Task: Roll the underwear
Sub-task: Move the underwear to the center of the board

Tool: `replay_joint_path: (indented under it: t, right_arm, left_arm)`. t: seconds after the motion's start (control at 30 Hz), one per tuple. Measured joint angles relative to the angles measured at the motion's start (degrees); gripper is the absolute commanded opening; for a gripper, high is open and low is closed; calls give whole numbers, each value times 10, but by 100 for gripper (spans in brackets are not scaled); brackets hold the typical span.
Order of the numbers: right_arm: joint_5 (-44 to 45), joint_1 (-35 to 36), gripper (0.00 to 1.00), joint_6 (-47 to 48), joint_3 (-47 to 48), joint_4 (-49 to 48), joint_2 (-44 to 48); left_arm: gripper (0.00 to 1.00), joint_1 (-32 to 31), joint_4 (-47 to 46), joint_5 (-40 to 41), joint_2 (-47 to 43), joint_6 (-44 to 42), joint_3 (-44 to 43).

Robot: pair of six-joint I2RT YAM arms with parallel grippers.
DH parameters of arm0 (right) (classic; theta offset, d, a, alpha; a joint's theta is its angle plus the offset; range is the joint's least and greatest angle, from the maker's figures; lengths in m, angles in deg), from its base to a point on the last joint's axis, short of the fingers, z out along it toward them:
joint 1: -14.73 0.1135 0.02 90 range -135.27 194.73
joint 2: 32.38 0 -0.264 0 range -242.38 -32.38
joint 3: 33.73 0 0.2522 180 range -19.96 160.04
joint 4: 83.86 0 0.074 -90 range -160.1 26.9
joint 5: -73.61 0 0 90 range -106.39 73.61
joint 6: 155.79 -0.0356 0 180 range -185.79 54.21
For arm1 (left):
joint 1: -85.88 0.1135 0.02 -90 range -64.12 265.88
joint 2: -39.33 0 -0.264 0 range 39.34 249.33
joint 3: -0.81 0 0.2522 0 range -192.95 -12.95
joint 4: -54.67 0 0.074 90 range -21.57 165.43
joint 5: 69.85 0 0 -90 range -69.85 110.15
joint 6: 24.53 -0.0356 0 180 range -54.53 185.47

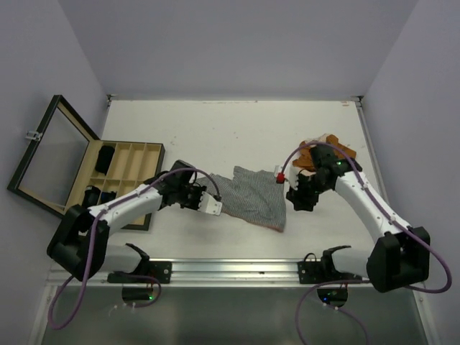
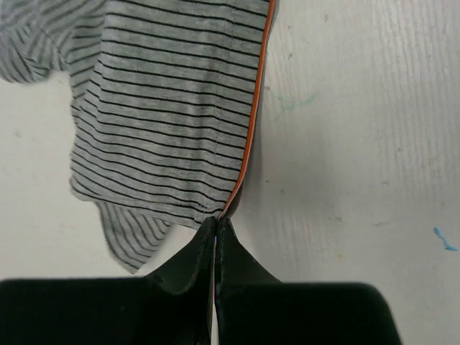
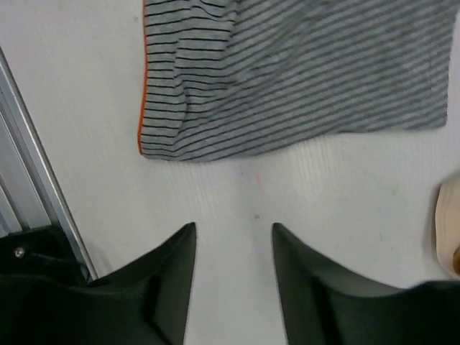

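A grey striped underwear (image 1: 253,198) with an orange trim lies spread flat on the white table between the two arms. My left gripper (image 1: 218,206) is shut on its left edge; in the left wrist view the jaws (image 2: 217,224) pinch the orange-trimmed hem of the striped cloth (image 2: 165,122). My right gripper (image 1: 293,201) stands open just right of the garment, with bare table between its fingers (image 3: 233,237); the striped cloth (image 3: 287,79) lies a little ahead of them, untouched. An orange-brown underwear (image 1: 322,151) lies bunched behind the right arm.
A compartmented wooden box (image 1: 118,176) with its glass lid (image 1: 50,154) swung open stands at the left, black rolled pieces (image 1: 106,159) in some slots. A metal rail (image 1: 237,269) runs along the table's near edge. White walls close in the table.
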Motion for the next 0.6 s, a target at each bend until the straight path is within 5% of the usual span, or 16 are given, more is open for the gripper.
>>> replay_joint_path:
  t: [0.2, 0.6]
  right_arm:
    - [8, 132, 31, 8, -105, -73, 61]
    - [37, 248, 43, 54, -175, -185, 58]
  left_arm:
    - [0, 52, 44, -11, 57, 118, -21]
    - [0, 112, 59, -62, 119, 241, -50]
